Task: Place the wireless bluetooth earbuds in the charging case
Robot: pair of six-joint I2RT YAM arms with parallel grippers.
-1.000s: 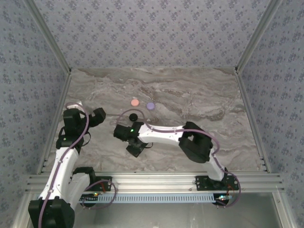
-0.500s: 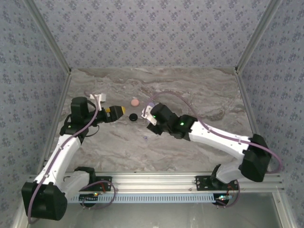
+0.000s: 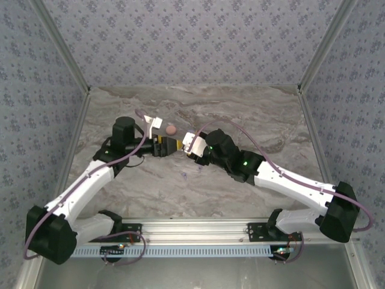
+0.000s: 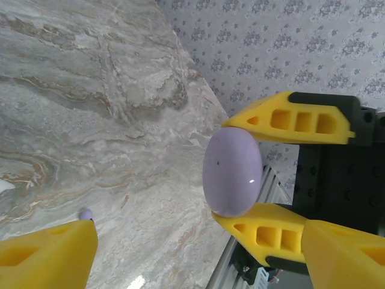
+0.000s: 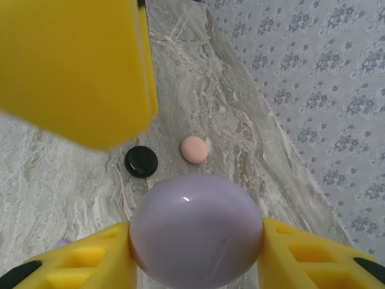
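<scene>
Top external: left gripper (image 3: 171, 145) and right gripper (image 3: 189, 146) brought tip to tip over the middle of the marble table (image 3: 252, 114). Pink disc (image 3: 171, 129) flat on the marble just beyond the left gripper's fingers, not touched.

Left wrist: own yellow fingers (image 4: 48, 253) spread wide at the lower corners of the picture, nothing between them, so open. Straight ahead, lavender case (image 4: 233, 174), a smooth closed oval, pinched top and bottom between the right gripper's two yellow fingers and held clear of the marble. Lavender earbud (image 4: 86, 214) lying loose on the table, tiny, seen just past the tip of the lower-left finger. Not inside either gripper's span. Contact with that fingertip: cannot tell. Well apart from the held case.

Right wrist: lavender case clamped at its two sides by own fingers, pads pressed against the shell, lid closed. Broad yellow face of a left finger blurred across the upper left, close to the case, with a gap showing between them. Black disc (image 5: 141, 161) and pink disc side by side on the marble beyond the case, apart from each other, near the patterned wall (image 5: 325, 90). No earbud between these fingers.
</scene>
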